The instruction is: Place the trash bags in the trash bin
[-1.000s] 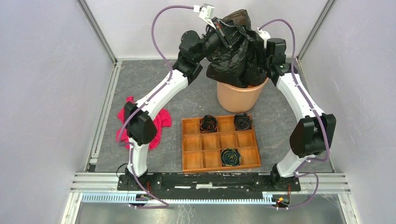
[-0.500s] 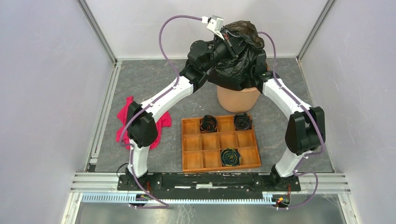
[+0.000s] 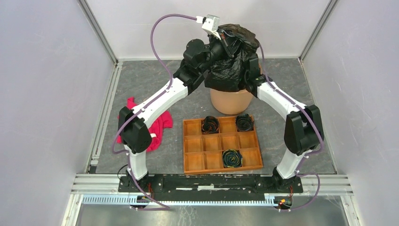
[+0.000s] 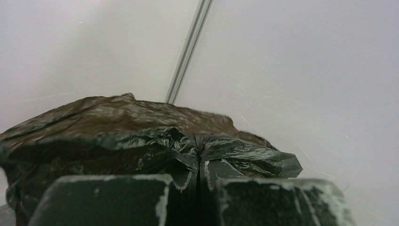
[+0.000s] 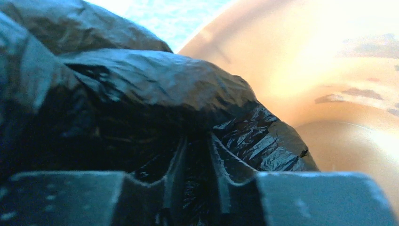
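The trash bag (image 3: 230, 61), black crinkly film, hangs bunched over the mouth of the pale orange trash bin (image 3: 230, 101) at the back of the table. My left gripper (image 3: 221, 35) holds the bag's top from the side. In the left wrist view the left gripper (image 4: 200, 165) is shut on a pinched fold of the bag (image 4: 117, 127). My right gripper is buried under the film in the top view. In its wrist view the right gripper (image 5: 196, 160) stands inside the bin (image 5: 329, 94), jaws a narrow gap apart with bag film (image 5: 141, 84) filling the gap.
A compartmented wooden tray (image 3: 221, 142) lies in front of the bin and holds three cable coils (image 3: 232, 158). A red cloth (image 3: 157, 127) lies at the left beside the left arm. Enclosure walls and a metal post stand close behind the bin.
Both arms have lowered the bag a little over the bin's mouth. The right arm has swung inward, and the bin stands slightly further left. The right jaws have widened a little.
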`<move>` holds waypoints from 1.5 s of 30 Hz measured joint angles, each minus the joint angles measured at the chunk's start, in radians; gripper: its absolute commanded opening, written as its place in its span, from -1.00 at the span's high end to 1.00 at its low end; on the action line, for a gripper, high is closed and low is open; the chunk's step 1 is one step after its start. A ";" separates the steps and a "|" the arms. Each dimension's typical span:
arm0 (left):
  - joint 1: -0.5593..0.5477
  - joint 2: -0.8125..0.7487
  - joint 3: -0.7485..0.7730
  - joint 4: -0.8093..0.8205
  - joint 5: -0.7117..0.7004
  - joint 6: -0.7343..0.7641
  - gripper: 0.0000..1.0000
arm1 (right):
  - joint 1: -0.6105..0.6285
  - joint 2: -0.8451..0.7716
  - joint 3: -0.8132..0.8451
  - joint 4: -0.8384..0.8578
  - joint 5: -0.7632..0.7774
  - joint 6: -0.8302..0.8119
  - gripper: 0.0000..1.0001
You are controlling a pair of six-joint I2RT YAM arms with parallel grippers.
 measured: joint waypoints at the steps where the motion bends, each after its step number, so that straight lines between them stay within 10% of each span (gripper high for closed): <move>1: 0.000 0.000 0.005 -0.015 -0.003 0.002 0.96 | -0.012 0.000 0.002 -0.008 -0.008 -0.003 0.28; 22: 0.075 0.085 0.165 -0.075 0.109 0.016 0.96 | -0.422 -0.297 0.160 -0.353 0.090 -0.283 -0.78; 37: 0.086 0.150 0.231 -0.212 0.090 -0.075 0.96 | -0.256 -0.554 -0.129 -0.179 -0.037 -0.205 -0.71; 45: 0.096 0.151 0.232 -0.278 0.094 -0.267 0.96 | -0.105 -0.328 -0.106 -0.144 0.133 -0.170 0.02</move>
